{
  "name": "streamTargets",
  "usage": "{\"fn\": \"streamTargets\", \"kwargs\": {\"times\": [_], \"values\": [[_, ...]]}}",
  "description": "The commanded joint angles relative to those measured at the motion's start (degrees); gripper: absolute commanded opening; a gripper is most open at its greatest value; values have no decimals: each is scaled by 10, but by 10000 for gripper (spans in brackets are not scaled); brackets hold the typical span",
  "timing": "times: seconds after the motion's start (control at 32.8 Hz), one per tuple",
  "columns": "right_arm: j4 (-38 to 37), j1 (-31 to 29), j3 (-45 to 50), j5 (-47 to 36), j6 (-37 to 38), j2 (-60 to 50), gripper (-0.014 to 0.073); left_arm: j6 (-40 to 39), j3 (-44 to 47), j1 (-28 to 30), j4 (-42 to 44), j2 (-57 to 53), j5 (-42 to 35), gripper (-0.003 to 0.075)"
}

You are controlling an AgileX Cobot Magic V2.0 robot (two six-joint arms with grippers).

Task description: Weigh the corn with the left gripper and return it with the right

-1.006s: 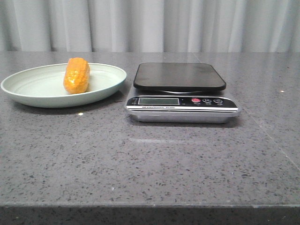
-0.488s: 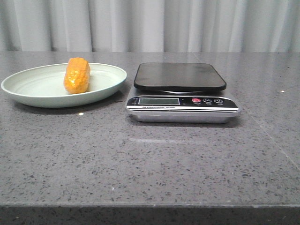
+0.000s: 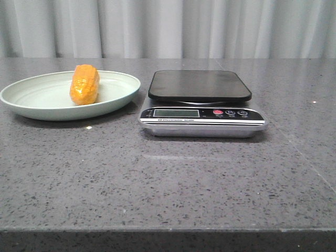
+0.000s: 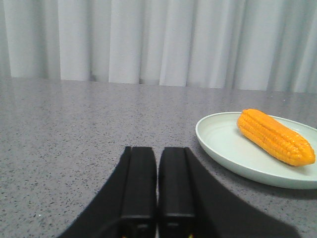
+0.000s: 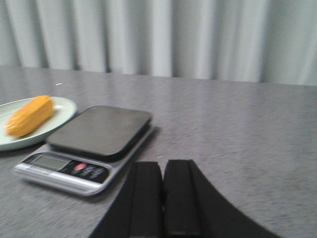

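Observation:
The orange-yellow corn (image 3: 84, 84) lies on a pale green plate (image 3: 31, 107) at the left of the table; it also shows in the left wrist view (image 4: 275, 136) and the right wrist view (image 5: 30, 115). A silver kitchen scale (image 3: 202, 102) with a black platform stands right of the plate and carries nothing. My left gripper (image 4: 158, 151) is shut and empty, low over the table, apart from the plate (image 4: 223, 148). My right gripper (image 5: 163, 166) is shut and empty, near the scale (image 5: 94, 139). Neither gripper shows in the front view.
Grey speckled tabletop (image 3: 168, 178) runs to a front edge near the camera. Pale curtains (image 3: 168, 26) hang behind the table.
The front view has shifted very slightly; the corn, plate and scale keep their places relative to each other.

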Motion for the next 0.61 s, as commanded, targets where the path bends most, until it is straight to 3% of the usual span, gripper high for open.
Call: {"fn": "streamTargets", "kwargs": {"times": [0.0, 0.21, 0.43, 0.58], "values": [[-14, -63, 4, -80, -4, -3, 135, 1, 5, 0, -6, -13, -49, 127], [66, -181, 89, -176, -4, -4, 135, 1, 5, 0, -6, -13, -49, 127], [70, -180, 155, -240, -4, -5, 135, 1, 5, 0, -6, -13, -49, 127], [55, -179, 158, -239, -11, -7, 135, 1, 5, 0, -6, -13, -49, 127]]}}
